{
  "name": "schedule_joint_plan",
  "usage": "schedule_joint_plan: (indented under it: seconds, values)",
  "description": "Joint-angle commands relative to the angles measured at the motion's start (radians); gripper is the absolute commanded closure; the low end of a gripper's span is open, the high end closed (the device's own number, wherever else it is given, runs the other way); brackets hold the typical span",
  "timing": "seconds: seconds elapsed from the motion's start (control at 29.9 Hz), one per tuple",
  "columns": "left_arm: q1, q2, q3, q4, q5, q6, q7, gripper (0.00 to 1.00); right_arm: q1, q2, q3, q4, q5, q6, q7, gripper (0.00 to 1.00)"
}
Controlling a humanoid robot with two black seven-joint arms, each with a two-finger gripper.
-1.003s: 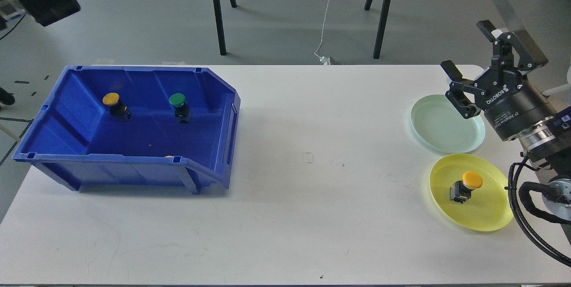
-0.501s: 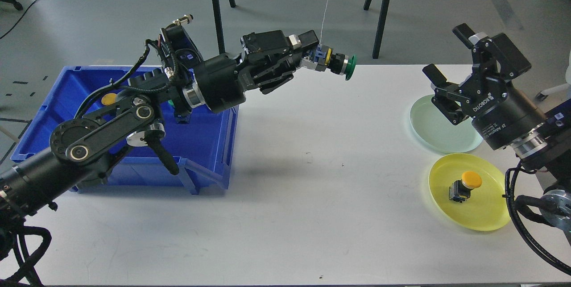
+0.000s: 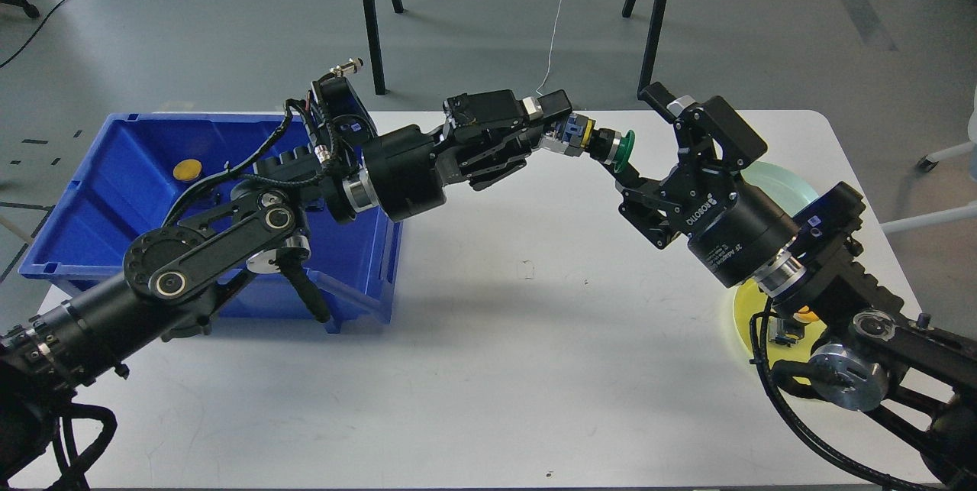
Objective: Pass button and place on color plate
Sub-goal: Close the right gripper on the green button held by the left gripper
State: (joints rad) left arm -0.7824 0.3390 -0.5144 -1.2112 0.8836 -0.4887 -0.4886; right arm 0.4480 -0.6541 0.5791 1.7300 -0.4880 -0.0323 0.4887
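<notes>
Two black arms meet above the middle of the white desk (image 3: 488,369). The left hand (image 3: 561,128) reaches in from the left, clenched on the body of a green button (image 3: 611,146), which it holds sideways in the air with the green cap pointing right. The right hand (image 3: 637,147) comes in from the right with its fingers spread wide; the upper finger (image 3: 662,100) stands above and just right of the green cap, the lower finger (image 3: 633,197) sits below it, and the cap lies at the mouth of that gap, though whether either finger touches it cannot be told. Neither hand rests on the desk. At the left of the desk stands a blue bin (image 3: 91,201), partly hidden by the left arm, and a yellow button (image 3: 188,169) lies inside it near the back wall. At the right, a pale green plate (image 3: 790,184) shows just behind the right wrist, mostly covered by it. Nearer the front edge, a yellow plate (image 3: 744,308) peeks out from under the right forearm, and an orange-capped button (image 3: 798,319) sits on it, seen only in part.
</notes>
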Motion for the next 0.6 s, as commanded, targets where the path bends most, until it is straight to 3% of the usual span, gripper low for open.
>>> schedule_joint_plan:
  seconds: [0.0, 0.57]
  values:
    - [0.000, 0.000, -0.003, 0.008, -0.005, 0.000, 0.000, 0.84, 0.000, 0.008, -0.012, 0.002, 0.002, 0.005, 0.000, 0.06]
    - [0.002, 0.000, -0.009, 0.021, -0.011, 0.000, 0.000, 0.84, -0.011, 0.010, -0.010, 0.003, 0.000, 0.012, 0.000, 0.23]
